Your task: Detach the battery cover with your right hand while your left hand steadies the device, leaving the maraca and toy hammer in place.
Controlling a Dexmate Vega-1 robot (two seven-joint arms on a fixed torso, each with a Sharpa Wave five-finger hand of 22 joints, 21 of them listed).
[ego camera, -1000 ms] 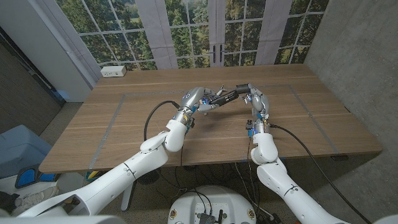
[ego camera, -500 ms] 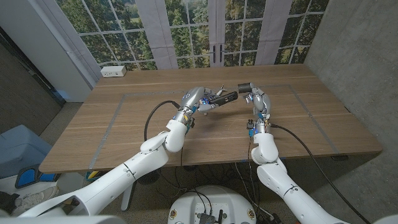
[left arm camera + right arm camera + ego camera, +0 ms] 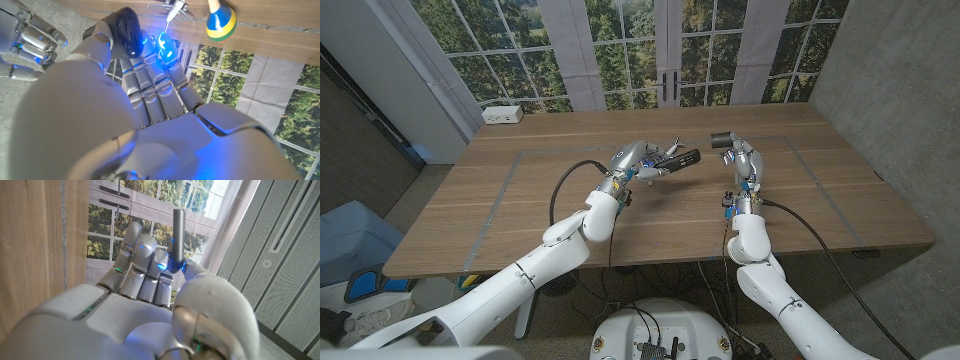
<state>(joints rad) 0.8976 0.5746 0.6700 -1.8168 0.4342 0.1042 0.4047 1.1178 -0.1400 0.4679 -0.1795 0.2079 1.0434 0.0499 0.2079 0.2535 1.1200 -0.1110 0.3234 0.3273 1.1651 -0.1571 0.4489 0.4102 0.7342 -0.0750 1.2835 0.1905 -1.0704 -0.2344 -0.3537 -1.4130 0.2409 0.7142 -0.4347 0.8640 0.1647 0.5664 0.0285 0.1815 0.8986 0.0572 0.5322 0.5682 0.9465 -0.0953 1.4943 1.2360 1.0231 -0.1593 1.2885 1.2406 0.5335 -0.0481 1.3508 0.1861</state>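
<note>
2 pieces, apart: the dark device point(image 3: 677, 158) is in the left hand point(image 3: 638, 160), raised over the table's middle, its free end pointing toward the right hand point(image 3: 741, 161). The battery cover point(image 3: 722, 140) is a small dark grey piece pinched at the right hand's fingertips, clear of the device with a gap between them. In the right wrist view the cover point(image 3: 178, 235) stands as a thin grey strip clamped between thumb and curled fingers point(image 3: 150, 267).

Left hand: fingers wrapped around the near end of the device; in the left wrist view its fingers point(image 3: 150, 85) are closed in, blue lights at the tips, the dark device showing between thumb and fingertips. That view also shows the other hand point(image 3: 30, 45) at the edge of the picture.

1 maraca point(image 3: 221, 21) with blue, yellow and green bands lies on the wood in the left wrist view; beside it is a small thin white and metal object point(image 3: 172, 9), can't tell what it is.

Surface: wooden table point(image 3: 520, 200) with pale tape lines marking a rectangle. 1 white power strip point(image 3: 503, 114) sits at the far left corner. Room: large windows point(image 3: 620, 50) with trees behind, grey textured wall on the right, blue items on the floor at left.
</note>
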